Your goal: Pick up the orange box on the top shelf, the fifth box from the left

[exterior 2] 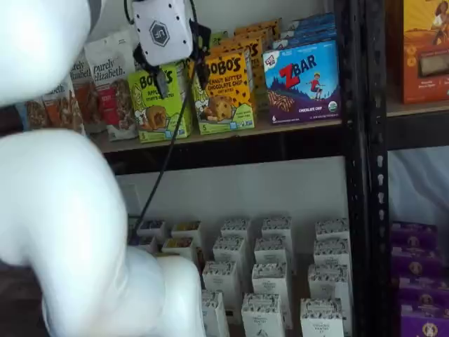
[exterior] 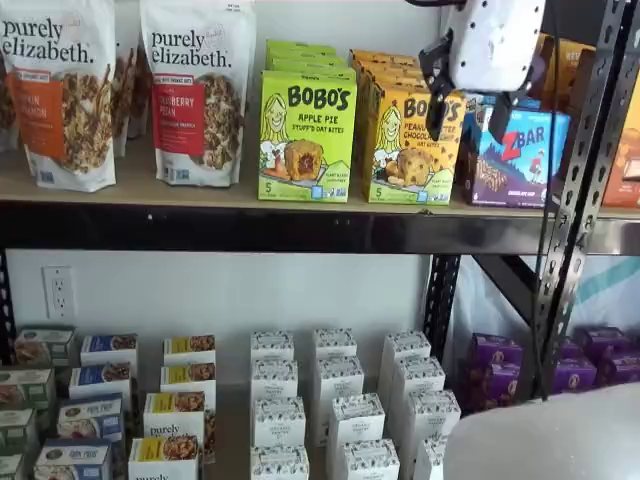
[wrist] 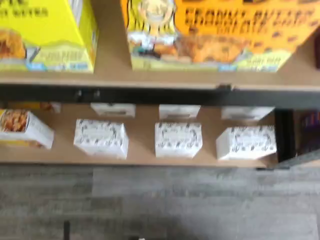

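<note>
The orange box (exterior: 408, 145) stands upright at the front of the top shelf (exterior: 200, 208), between a lime-green Bobo's box (exterior: 305, 135) and a blue ZBar box (exterior: 515, 155). It shows in both shelf views (exterior 2: 226, 90), and its lower front shows in the wrist view (wrist: 215, 35). My gripper (exterior: 468, 112) hangs out in front of the shelf at the height of the boxes, with its white body above. A gap shows between its two black fingers and it holds nothing. It also shows in a shelf view (exterior 2: 181, 78), apart from the orange box.
Granola bags (exterior: 198, 90) stand at the shelf's left. Black perforated uprights (exterior: 585, 170) rise at the right. Several small white boxes (exterior: 335, 400) fill the lower shelf, also in the wrist view (wrist: 177, 140). My white arm (exterior 2: 70, 210) fills the near left.
</note>
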{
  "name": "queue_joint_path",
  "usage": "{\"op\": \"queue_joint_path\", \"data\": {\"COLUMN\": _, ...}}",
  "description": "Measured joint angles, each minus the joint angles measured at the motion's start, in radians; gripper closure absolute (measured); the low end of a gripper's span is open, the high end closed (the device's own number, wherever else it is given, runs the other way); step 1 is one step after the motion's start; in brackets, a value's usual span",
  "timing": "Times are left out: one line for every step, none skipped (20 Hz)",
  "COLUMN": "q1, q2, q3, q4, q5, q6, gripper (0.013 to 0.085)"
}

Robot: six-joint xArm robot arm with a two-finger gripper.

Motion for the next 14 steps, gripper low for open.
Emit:
{"op": "queue_joint_path", "data": {"q1": 0.0, "q2": 0.015, "q3": -0.006, "q4": -0.005, "q5": -0.016, "q6": 0.001, "gripper": 0.013}}
{"op": "queue_joint_path", "data": {"q1": 0.0, "q2": 0.029, "q3": -0.012, "q4": -0.012, "q5": -0.031, "q6": 0.001, "gripper": 0.013}}
{"op": "queue_joint_path", "data": {"q1": -0.001, "q2": 0.042, "q3": -0.018, "q4": -0.018, "q5": -0.044, "q6": 0.001, "gripper": 0.013}}
{"op": "queue_joint_path", "data": {"q1": -0.006, "q2": 0.054, "q3": -0.025, "q4": -0.019, "q5": -0.054, "q6": -0.003, "gripper": 0.013}}
{"op": "queue_joint_path", "data": {"q1": -0.016, "q2": 0.071, "q3": -0.034, "q4": -0.014, "q5": -0.065, "q6": -0.011, "gripper": 0.013}}
{"op": "queue_joint_path", "data": {"q1": -0.025, "q2": 0.084, "q3": -0.041, "q4": -0.007, "q5": -0.075, "q6": -0.019, "gripper": 0.013}}
{"op": "queue_joint_path", "data": {"q1": -0.033, "q2": 0.095, "q3": -0.047, "q4": 0.0, "q5": -0.085, "q6": -0.026, "gripper": 0.013}}
{"op": "queue_joint_path", "data": {"q1": -0.041, "q2": 0.109, "q3": -0.054, "q4": 0.01, "q5": -0.095, "q6": -0.033, "gripper": 0.013}}
{"op": "queue_joint_path", "data": {"q1": -0.048, "q2": 0.121, "q3": -0.062, "q4": 0.018, "q5": -0.1, "q6": -0.039, "gripper": 0.013}}
{"op": "queue_joint_path", "data": {"q1": -0.053, "q2": 0.134, "q3": -0.068, "q4": 0.023, "q5": -0.108, "q6": -0.044, "gripper": 0.013}}
{"op": "queue_joint_path", "data": {"q1": -0.056, "q2": 0.144, "q3": -0.073, "q4": 0.026, "q5": -0.114, "q6": -0.047, "gripper": 0.013}}
{"op": "queue_joint_path", "data": {"q1": -0.058, "q2": 0.151, "q3": -0.076, "q4": 0.026, "q5": -0.12, "q6": -0.049, "gripper": 0.013}}
{"op": "queue_joint_path", "data": {"q1": -0.06, "q2": 0.156, "q3": -0.078, "q4": 0.027, "q5": -0.124, "q6": -0.051, "gripper": 0.013}}
{"op": "queue_joint_path", "data": {"q1": -0.061, "q2": 0.161, "q3": -0.08, "q4": 0.026, "q5": -0.128, "q6": -0.052, "gripper": 0.013}}
